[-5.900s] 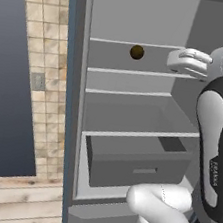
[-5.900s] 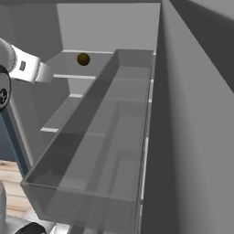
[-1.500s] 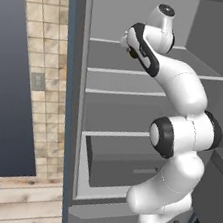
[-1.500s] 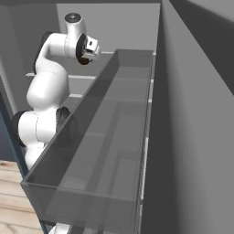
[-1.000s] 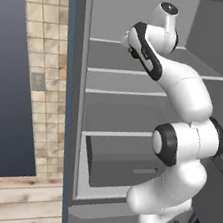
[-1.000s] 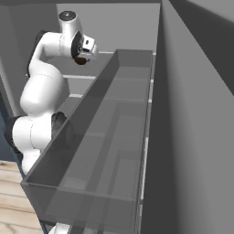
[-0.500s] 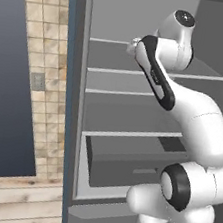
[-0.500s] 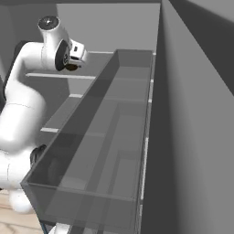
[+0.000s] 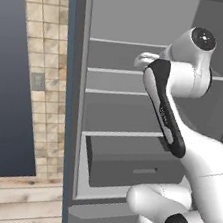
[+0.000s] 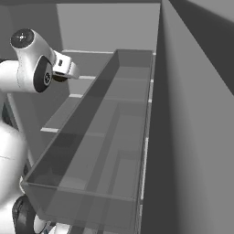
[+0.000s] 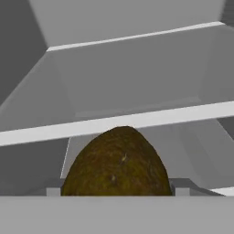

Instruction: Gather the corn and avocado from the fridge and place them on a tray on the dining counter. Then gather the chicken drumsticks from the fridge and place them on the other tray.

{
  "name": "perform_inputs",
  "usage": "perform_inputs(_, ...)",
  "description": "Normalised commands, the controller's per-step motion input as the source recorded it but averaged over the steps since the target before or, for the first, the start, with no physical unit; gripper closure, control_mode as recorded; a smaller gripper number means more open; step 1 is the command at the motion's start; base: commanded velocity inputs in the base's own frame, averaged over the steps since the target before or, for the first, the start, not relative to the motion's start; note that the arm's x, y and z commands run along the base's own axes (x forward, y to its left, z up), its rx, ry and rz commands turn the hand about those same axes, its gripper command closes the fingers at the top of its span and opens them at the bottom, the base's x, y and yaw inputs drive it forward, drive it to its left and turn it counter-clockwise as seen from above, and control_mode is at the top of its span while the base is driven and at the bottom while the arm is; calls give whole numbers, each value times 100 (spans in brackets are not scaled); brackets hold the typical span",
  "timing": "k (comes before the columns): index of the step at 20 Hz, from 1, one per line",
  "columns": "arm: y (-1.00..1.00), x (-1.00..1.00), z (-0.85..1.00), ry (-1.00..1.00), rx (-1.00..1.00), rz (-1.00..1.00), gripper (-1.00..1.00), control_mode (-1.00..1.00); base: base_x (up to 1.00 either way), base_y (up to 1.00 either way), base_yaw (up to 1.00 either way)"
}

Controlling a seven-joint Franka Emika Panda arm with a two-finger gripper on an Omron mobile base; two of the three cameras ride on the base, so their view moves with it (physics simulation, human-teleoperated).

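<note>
Brown, rough-skinned avocado (image 11: 117, 162) sits low centre in our hand view, between our gripper's (image 11: 117, 189) wide-spread tips, grey fridge shelves (image 11: 137, 119) behind.

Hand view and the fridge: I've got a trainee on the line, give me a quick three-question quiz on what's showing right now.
1. True or false: the avocado sits between the two fingertips of the claw.
2. In the left base view, the drawer low in the fridge is: A) pushed in, B) removed.
3. Fill in: the avocado's skin is ____ in colour.

Key: 1 true. 2 A. 3 brown. The hand view shows the avocado close up with a fingertip at each side; whether the pads touch it cannot be told.
</note>
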Motion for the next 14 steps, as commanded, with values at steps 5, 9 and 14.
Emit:
perform_inputs(5, 0, -100, 10, 0, 0, -6, 100, -100, 0, 0, 0)
perform_inputs(9, 0, -100, 1, 0, 0, -5, 100, -100, 0, 0, 0)
perform_inputs(14, 3, -86, 0, -6, 0, -5, 100, -100, 0, 0, 0)
